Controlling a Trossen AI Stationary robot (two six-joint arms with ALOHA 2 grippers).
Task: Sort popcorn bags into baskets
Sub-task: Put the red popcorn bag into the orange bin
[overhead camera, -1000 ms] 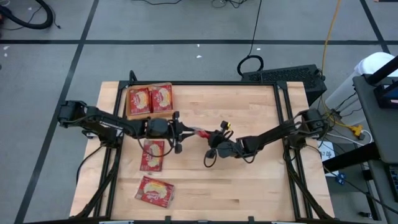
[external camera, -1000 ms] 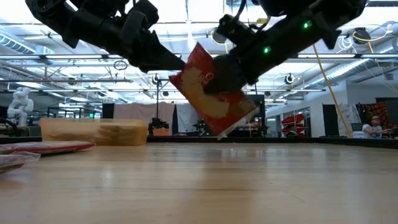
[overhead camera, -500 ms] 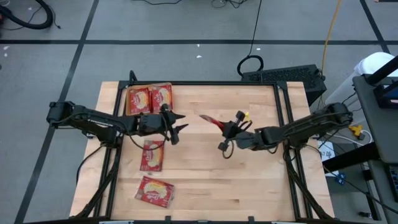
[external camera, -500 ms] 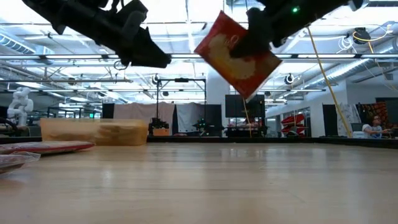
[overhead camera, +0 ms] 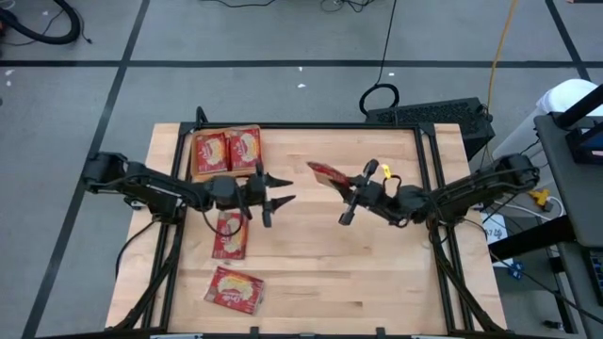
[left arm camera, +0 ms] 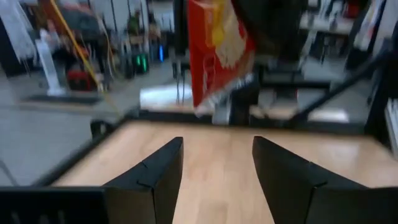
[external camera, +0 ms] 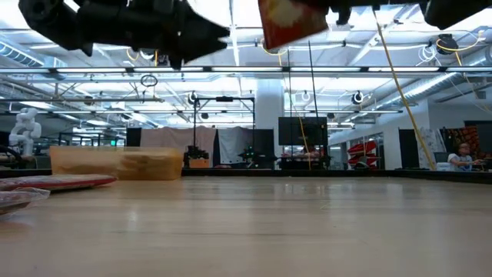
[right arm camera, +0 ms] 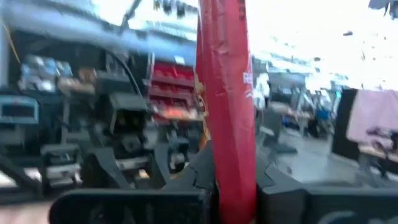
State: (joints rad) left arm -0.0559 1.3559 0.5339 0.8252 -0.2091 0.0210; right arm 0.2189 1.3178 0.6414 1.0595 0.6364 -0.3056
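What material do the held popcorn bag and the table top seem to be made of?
The popcorn bag, pinched by the right gripper, looks like thin glossy printed film, plastic or foil-lined: it hangs flat with a crimped edge. The table top looks like pale wood with a smooth, lightly sealed finish: parallel strips and grain show.

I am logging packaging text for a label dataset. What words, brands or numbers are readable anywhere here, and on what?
None can be read.
Held popcorn bag in the right end effector: white print, too blurred.
Bags in the orange bin and on the table: too small.
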